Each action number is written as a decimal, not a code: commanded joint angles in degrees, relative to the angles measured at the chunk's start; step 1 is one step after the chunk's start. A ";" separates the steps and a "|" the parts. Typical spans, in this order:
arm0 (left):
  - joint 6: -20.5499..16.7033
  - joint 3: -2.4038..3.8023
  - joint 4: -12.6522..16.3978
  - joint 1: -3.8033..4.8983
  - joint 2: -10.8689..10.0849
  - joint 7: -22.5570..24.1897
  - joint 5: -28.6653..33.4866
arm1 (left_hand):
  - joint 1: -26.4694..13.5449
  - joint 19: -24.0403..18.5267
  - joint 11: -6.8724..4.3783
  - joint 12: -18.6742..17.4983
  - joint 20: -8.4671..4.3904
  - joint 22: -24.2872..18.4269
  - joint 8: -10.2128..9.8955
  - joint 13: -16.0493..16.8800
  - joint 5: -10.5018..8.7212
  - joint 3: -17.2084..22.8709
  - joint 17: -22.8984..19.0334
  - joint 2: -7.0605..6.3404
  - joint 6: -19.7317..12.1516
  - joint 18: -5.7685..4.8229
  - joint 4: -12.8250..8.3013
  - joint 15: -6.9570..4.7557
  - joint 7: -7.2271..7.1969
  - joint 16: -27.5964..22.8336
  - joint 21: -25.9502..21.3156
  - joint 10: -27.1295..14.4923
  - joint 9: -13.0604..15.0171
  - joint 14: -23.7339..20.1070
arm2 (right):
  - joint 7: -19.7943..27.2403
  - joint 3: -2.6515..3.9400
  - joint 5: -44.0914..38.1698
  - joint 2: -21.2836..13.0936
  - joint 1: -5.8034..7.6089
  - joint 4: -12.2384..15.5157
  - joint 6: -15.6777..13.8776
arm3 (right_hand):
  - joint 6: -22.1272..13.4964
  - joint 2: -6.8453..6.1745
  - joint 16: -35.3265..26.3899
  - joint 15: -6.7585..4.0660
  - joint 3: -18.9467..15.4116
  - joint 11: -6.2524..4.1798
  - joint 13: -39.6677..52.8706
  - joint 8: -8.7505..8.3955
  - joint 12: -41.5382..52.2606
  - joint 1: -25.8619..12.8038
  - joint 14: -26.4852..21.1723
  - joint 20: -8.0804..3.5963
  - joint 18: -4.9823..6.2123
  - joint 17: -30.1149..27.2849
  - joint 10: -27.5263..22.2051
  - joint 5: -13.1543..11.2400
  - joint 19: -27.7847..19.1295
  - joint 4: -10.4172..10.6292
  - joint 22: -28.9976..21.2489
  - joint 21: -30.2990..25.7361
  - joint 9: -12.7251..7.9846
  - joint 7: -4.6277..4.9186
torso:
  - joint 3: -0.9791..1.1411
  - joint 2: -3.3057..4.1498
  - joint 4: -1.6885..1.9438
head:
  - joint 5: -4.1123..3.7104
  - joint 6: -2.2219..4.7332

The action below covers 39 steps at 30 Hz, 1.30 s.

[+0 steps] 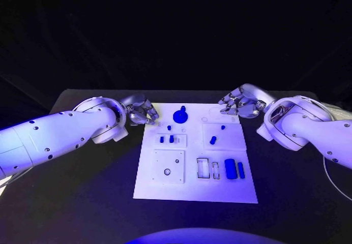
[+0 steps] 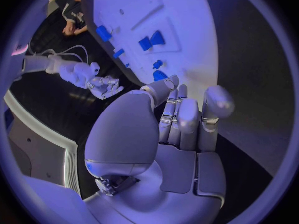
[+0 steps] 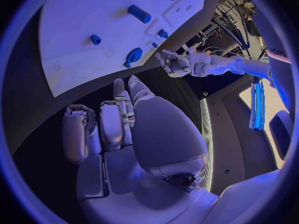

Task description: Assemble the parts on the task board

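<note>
- Nearest the head camera: bare near end of the task board [image 1: 194,195], a flat matte white plate with shallow rectangular recesses.
- Blue bars [image 1: 235,168] sit in the near-right area, long axes running away from the robot, next to two empty slot frames [image 1: 207,168].
- Small blue pegs [image 1: 167,138] stand mid-board; two more pegs are in the right recess.
- Round blue knob part [image 1: 179,116] sits at the far end, between both hands.
- Left hand [image 1: 141,112] hovers at the far-left board edge, fingers loosely curled, holding nothing.
- Right hand [image 1: 239,104] hovers over the far-right corner, fingers apart, also holding nothing.
- Judgement: the knob lies inboard of both hands and the left looks slightly closer; bars and pegs are all nearer the robot than either hand.
- Parts look like smooth, rigid plastic.
</note>
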 commanded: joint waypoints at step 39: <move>-7.17 -0.40 7.26 -0.30 -4.62 25.92 65.76 | -3.62 -6.11 -1.02 8.13 -0.40 -10.22 2.25 2.38 -0.24 -5.72 -12.34 2.22 -0.02 2.36 2.56 -0.58 -0.86 -7.61 -14.62 1.92 -0.41 -6.03 | -7.36 0.00 -32.47 3.16 -3.34 0.06 13.08 | 5.17 -5.01 -3.45 0.52 12.08 0.16 -20.69 -0.30 -8.69 -2.35 1.59 0.55 0.58 -5.64 2.33 -4.89 -0.71 0.16 -0.36 -1.64 0.14 -1.03 | 0.05 0.14 0.02 | -3.01 0.54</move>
